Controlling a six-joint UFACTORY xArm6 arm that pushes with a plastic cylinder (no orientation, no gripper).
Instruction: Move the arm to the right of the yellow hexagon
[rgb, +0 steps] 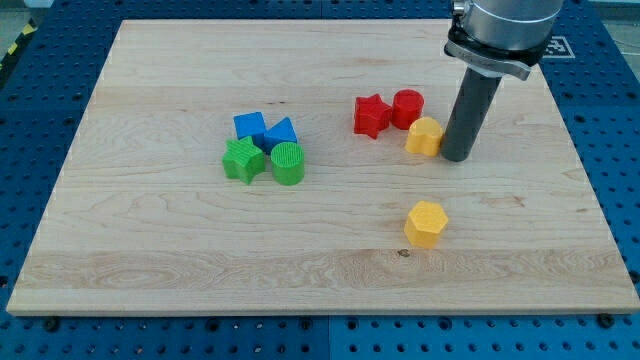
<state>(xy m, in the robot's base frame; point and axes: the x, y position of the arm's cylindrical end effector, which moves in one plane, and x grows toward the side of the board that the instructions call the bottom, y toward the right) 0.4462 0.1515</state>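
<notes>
At view's right, my tip (458, 156) rests beside other yellow block (424, 136), above yellow hexagon (426, 223) lower on counter (150, 250). No pincer, only rod. Clear path down to hexagon's right.

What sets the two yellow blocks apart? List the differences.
The yellow hexagon stands alone toward the view's bottom; the other yellow block sits higher, against the red cylinder. My tip is just right of the upper yellow block, well away from the hexagon. The hexagon's six sides are clear; the upper block's shape is rounder. Both are yellow and similar in size.
</notes>
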